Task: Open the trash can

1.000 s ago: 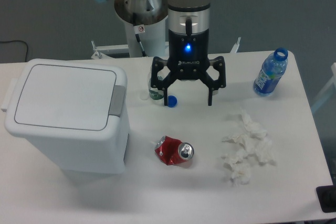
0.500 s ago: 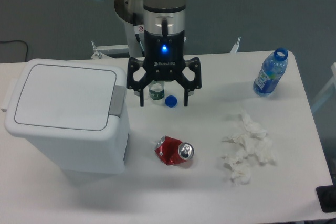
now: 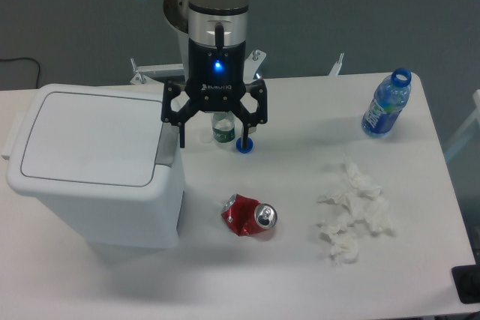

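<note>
My gripper (image 3: pixel 214 136) has shifted left since a second ago, from above the middle of the table to just beside the trash can (image 3: pixel 97 166), my left finger now over the grey push-button tab (image 3: pixel 168 144) at the lid's right edge; jaws spread wide, holding nothing. Trash can unmoved at the table's left side, lid flat and closed. Nearest the camera, crumpled white tissues (image 3: pixel 352 211) lie right of centre, and a crushed red soda can (image 3: pixel 249 215) sits just right of the bin's lower corner; both as before. Farther back, a blue bottle cap (image 3: pixel 244 145) lies under my right finger, with a small clear bottle with a green label (image 3: pixel 223 128) behind it, seen between my fingers. A blue water bottle (image 3: pixel 386 104), capped, stands near the far right edge. Surface: white table (image 3: pixel 420 260), plain. Beyond it a dark grey wall and my white mounting pedestal (image 3: pixel 196 50).
</note>
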